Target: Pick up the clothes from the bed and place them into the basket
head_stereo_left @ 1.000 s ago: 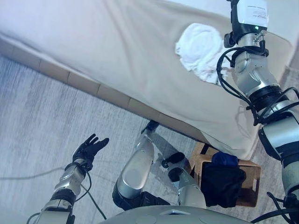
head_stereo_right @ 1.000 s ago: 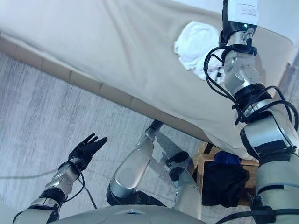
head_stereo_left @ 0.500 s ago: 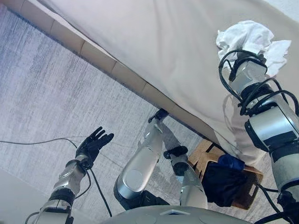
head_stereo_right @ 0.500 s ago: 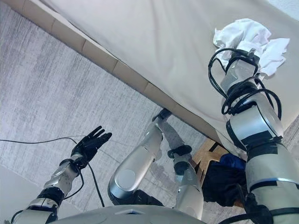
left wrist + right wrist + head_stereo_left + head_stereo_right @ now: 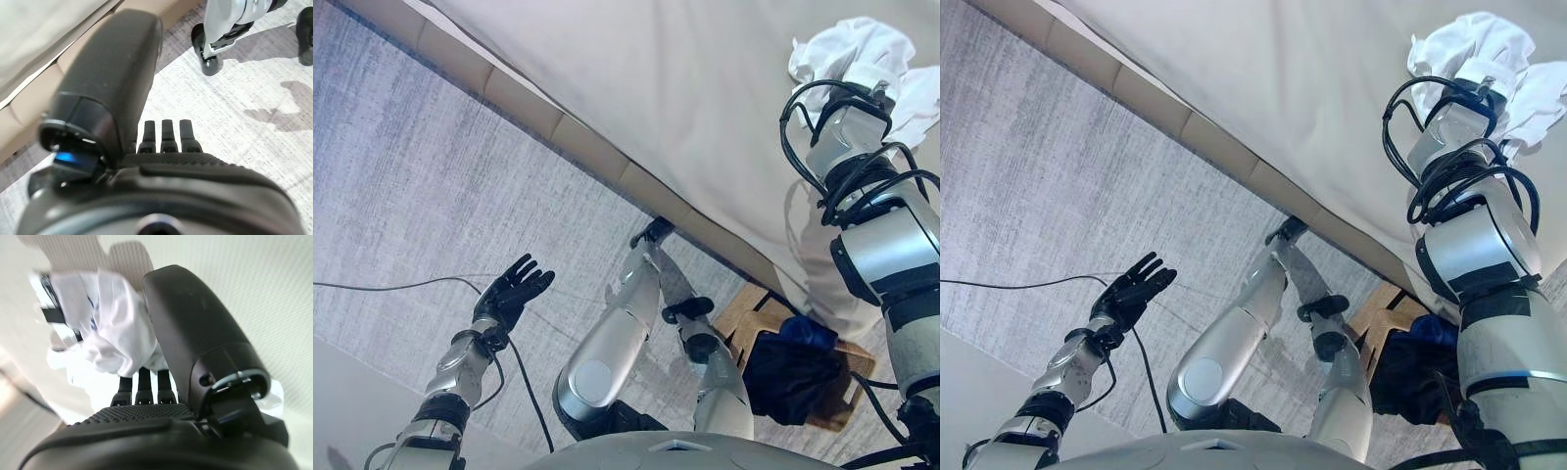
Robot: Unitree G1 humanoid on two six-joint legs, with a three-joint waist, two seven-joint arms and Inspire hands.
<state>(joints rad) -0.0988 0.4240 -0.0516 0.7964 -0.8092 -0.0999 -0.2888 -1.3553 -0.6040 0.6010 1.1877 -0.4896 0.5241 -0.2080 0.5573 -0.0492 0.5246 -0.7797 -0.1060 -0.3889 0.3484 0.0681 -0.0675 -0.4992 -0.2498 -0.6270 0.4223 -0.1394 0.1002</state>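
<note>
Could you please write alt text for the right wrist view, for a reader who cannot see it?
The right hand, dark and seen from very close, has its fingers buried in a bunched white garment lying on the beige bed sheet. The thumb stands up beside the cloth, and the fingertips are hidden in its folds.

A beige bed sheet (image 5: pixel 636 88) is covering the bed and hanging over its near edge. Below that edge, a tan padded bed frame (image 5: pixel 578 147) is showing in segmented panels. Grey short-pile carpet (image 5: pixel 411 186) is running out from the frame, catching even light.
</note>
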